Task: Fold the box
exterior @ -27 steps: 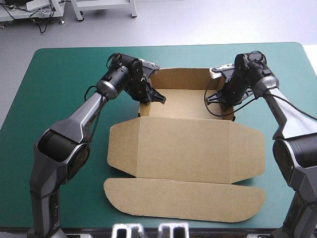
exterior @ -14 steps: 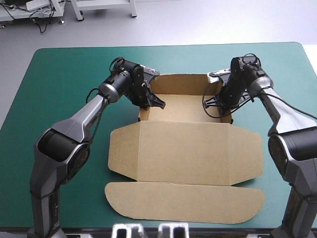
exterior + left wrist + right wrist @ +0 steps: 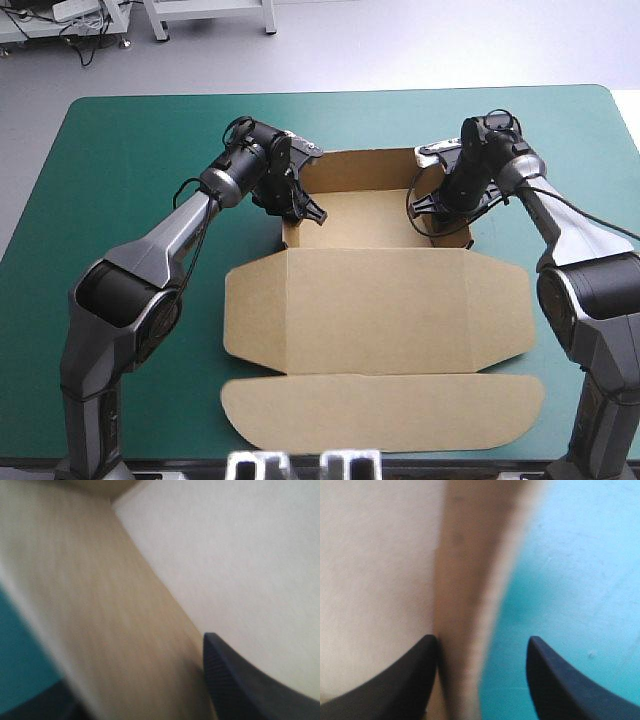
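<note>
The brown box (image 3: 375, 300) lies mid-table as an open tray (image 3: 365, 215) at the far side, with its lid panels flat toward the near edge. My left gripper (image 3: 303, 208) is open astride the tray's left wall (image 3: 100, 610), one black finger (image 3: 245, 685) inside the tray and the other outside over the teal-green cover. My right gripper (image 3: 447, 224) is open astride the right wall (image 3: 470, 595), one finger (image 3: 395, 680) inside and one finger (image 3: 570, 685) outside. The left gripper (image 3: 135, 672) and right gripper (image 3: 482, 647) each show board between the fingers.
Teal-green cover (image 3: 120, 200) lies bare on both sides of the box. The lid's rounded front flap (image 3: 385, 410) reaches close to the table's near edge.
Both grippers have come down and nearer along the tray's side walls. The lid panels have shifted slightly and lie squarer to the table's near edge.
</note>
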Controlling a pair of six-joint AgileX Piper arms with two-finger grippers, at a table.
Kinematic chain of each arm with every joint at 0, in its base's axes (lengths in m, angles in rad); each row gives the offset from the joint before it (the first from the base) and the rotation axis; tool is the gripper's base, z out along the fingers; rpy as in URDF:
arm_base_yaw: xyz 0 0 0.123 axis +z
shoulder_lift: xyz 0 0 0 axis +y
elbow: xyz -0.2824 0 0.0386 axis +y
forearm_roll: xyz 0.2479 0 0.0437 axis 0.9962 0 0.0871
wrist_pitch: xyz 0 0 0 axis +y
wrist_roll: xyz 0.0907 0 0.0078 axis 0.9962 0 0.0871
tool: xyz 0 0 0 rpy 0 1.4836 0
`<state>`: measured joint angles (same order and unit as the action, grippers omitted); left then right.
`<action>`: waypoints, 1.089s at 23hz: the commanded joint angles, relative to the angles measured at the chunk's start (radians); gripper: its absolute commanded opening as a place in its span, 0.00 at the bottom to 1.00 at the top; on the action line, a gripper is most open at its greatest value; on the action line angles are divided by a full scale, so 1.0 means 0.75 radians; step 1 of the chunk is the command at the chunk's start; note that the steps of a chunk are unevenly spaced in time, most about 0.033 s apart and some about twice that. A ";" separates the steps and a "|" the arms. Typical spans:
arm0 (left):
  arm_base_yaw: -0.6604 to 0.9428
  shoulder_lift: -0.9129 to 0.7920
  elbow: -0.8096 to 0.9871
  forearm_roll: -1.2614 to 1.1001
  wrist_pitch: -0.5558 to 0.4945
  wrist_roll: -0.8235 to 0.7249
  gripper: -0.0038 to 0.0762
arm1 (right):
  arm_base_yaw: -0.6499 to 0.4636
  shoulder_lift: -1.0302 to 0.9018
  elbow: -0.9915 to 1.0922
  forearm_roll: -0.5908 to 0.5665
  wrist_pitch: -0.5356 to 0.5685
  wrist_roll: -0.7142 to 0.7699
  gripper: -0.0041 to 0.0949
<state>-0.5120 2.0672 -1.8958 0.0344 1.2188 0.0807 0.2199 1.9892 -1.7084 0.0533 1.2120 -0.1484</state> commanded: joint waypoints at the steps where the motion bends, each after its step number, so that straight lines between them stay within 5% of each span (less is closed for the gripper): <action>1: 0.004 -0.094 -0.027 0.070 0.089 -0.019 0.70 | -0.004 -0.059 -0.028 -0.095 0.049 -0.043 0.85; 17: 0.004 -0.277 -0.340 0.111 0.089 -0.019 0.70 | -0.004 -0.311 -0.335 -0.008 0.049 -0.067 0.88; 20: 0.004 -0.372 -0.358 0.156 0.089 -0.019 0.54 | -0.004 -0.349 -0.359 -0.017 0.049 -0.082 0.88; 25: 0.002 -0.610 -0.253 0.154 0.090 0.061 0.06 | -0.004 -0.355 -0.359 -0.008 0.049 -0.094 0.88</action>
<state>-0.5089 1.7416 -2.1057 0.1373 1.2517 0.0987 0.2218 1.7724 -1.9465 0.0417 1.2460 -0.2063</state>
